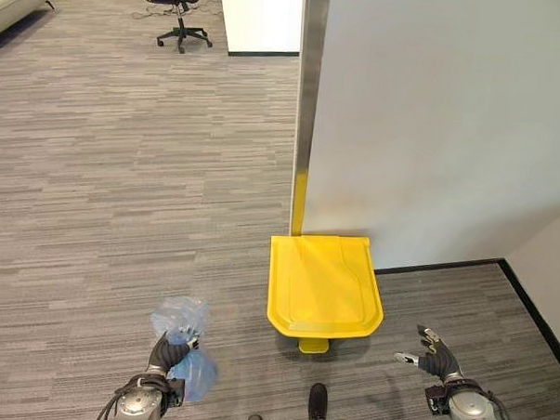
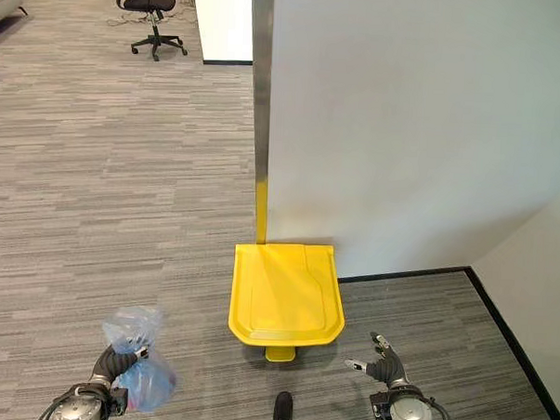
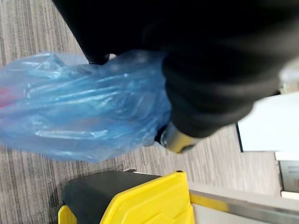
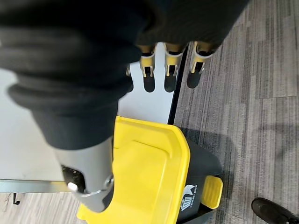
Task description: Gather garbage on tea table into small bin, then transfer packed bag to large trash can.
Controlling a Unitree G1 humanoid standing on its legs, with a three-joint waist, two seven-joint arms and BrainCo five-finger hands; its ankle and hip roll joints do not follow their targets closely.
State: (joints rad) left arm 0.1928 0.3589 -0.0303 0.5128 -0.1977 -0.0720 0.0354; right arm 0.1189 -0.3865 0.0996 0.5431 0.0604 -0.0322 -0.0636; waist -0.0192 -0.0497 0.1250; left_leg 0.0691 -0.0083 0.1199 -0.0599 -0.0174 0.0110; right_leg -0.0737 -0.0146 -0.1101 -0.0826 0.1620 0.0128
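A large trash can with a shut yellow lid (image 1: 323, 284) and a yellow foot pedal (image 1: 313, 345) stands against the white wall. My left hand (image 1: 169, 351) is low at the left of the can, shut on the neck of a packed blue plastic bag (image 1: 183, 347), which bulges above and below the fist. The bag (image 3: 84, 112) hangs beside the can's yellow lid (image 3: 149, 200) in the left wrist view. My right hand (image 1: 431, 355) hovers open to the right of the can, fingers (image 4: 170, 63) straight, holding nothing.
A white partition wall (image 1: 432, 124) with a metal edge post (image 1: 309, 100) rises behind the can. A black baseboard (image 1: 527, 300) lines the corner at the right. An office chair (image 1: 177, 10) and a sofa (image 1: 12, 1) stand far off on the grey carpet.
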